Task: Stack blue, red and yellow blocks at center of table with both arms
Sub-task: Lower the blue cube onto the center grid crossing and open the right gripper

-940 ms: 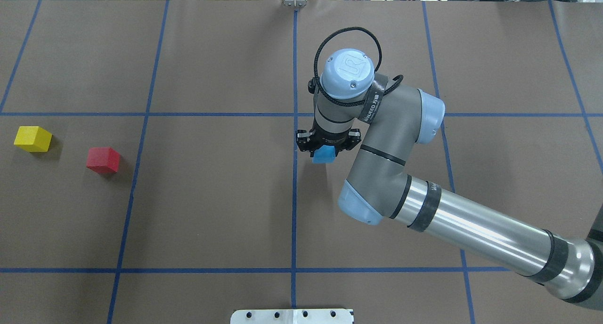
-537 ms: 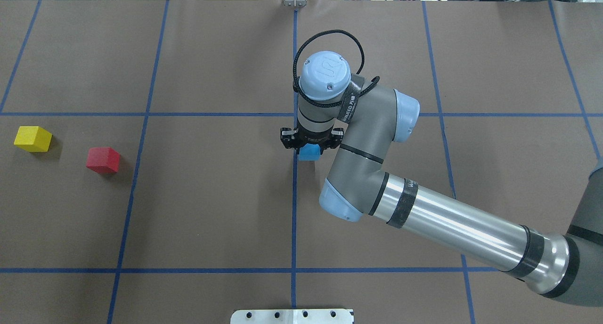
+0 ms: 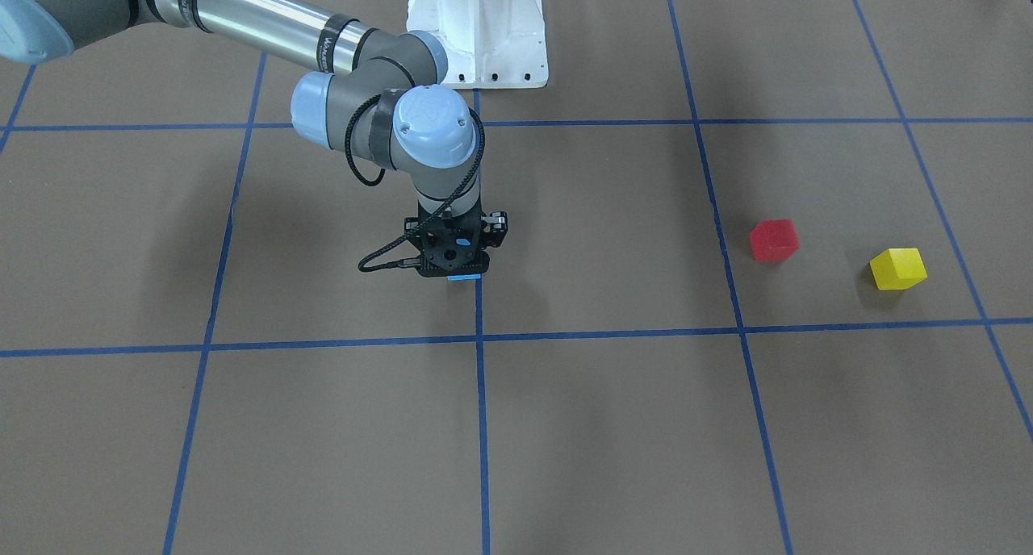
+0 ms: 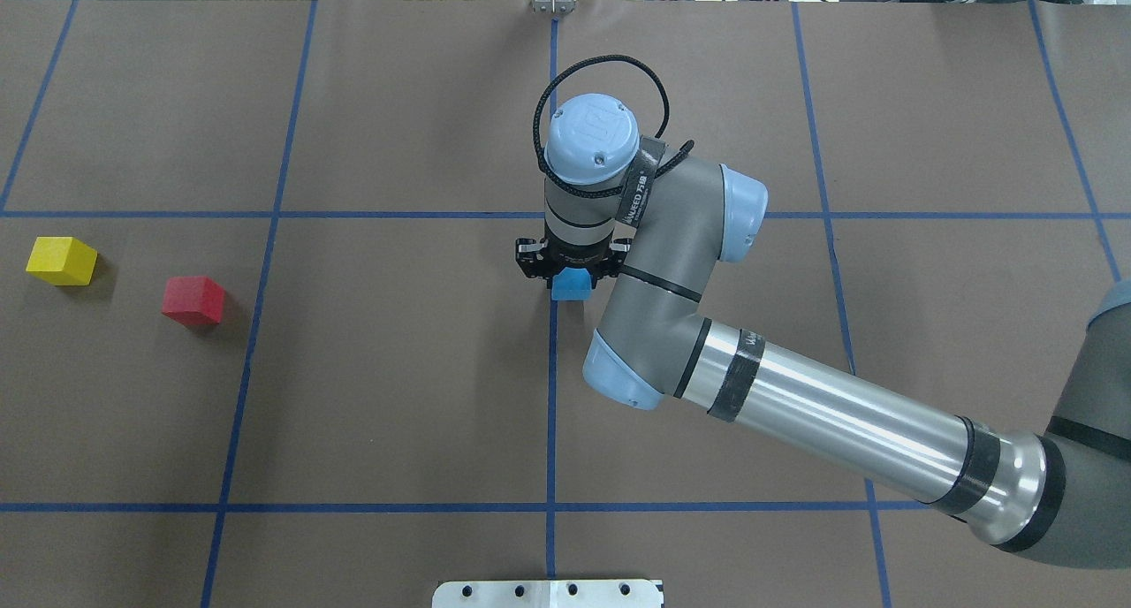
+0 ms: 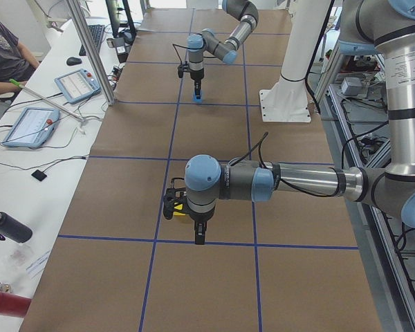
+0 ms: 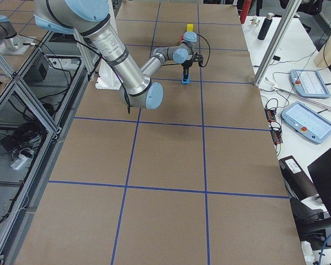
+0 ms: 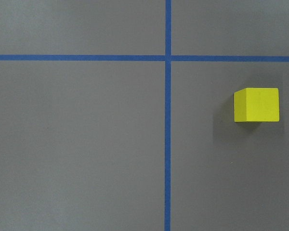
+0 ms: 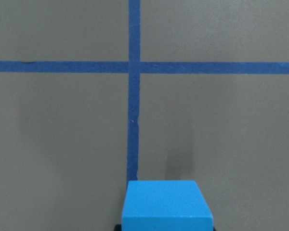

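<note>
Exterior left: brown table (image 5: 117,194) (blue tape lines (image 5: 111,238)) beside white desk (image 5: 7,194).

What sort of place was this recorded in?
Most likely a robotics lab test cell. It has a wide brown table gridded with blue tape lines, two grey-and-silver robot arms by a white metal pedestal, and a white side bench with touchscreen control tablets and a person.
</note>
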You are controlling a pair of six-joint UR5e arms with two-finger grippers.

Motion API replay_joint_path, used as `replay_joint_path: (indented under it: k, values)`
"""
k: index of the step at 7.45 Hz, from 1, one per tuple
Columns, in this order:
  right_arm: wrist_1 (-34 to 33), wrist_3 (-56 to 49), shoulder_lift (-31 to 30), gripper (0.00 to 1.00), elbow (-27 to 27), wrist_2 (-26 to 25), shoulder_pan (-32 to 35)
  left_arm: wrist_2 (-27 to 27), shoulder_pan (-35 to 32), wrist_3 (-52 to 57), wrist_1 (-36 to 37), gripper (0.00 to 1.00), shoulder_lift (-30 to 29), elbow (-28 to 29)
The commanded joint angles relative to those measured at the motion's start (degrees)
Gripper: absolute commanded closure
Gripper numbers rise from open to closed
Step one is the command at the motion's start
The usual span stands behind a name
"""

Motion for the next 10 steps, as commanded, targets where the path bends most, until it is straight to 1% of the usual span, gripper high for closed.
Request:
replay_joint_path:
  k: [1,3,4,9,10]
  values:
    - [0.07,-0.05,0.36,1.00,-0.83,0.08,-0.15,0.00,0.06,0.00,0.07,0.00,0.00,-0.01]
    - [0.07,-0.05,1.50,1.00,-2.31,0.08,-0.41,0.00,-0.02,0.00,0.07,0.00,0.00,-0.01]
    - [1.29,-0.05,1.50,1.00,-2.50,0.08,-0.50,0.00,0.06,0.00,0.07,0.00,0.00,-0.01]
    - [3.24,0.56,2.29,1.00,-4.52,0.08,-0.59,0.00,-0.02,0.00,0.07,0.00,0.00,-0.01]
    - [3.24,0.66,2.91,0.83,-5.39,0.08,-0.59,0.00,-0.02,0.00,0.07,0.00,0.00,-0.01]
